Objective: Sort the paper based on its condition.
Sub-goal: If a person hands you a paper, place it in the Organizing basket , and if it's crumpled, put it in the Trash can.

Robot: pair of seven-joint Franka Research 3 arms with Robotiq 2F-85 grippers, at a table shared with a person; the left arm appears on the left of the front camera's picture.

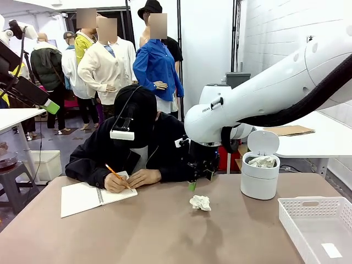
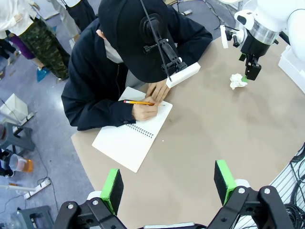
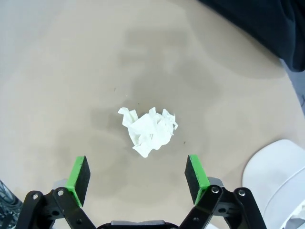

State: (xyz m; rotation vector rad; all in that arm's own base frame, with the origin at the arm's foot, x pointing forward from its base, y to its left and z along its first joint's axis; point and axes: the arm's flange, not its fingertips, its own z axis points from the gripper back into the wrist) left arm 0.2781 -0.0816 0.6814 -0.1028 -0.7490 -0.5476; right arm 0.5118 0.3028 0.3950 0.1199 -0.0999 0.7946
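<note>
The paper (image 1: 201, 203) is a small crumpled white wad lying on the brown table (image 1: 165, 231), right of centre. My right gripper (image 1: 199, 180) hangs just above and behind it, pointing down. In the right wrist view the paper (image 3: 148, 131) lies on the table beyond and between the green pads, and the right gripper (image 3: 138, 174) is open with nothing in it. From high over the table's left side, the left wrist view shows my left gripper (image 2: 169, 183) open and empty, with the paper (image 2: 236, 81) far off under the right gripper (image 2: 250, 71).
A white bin (image 1: 259, 179) with its lid up holds crumpled paper, right of the wad. A white basket (image 1: 319, 225) stands at the front right. At the far side a person writes with a pencil in a spiral notebook (image 1: 91, 198).
</note>
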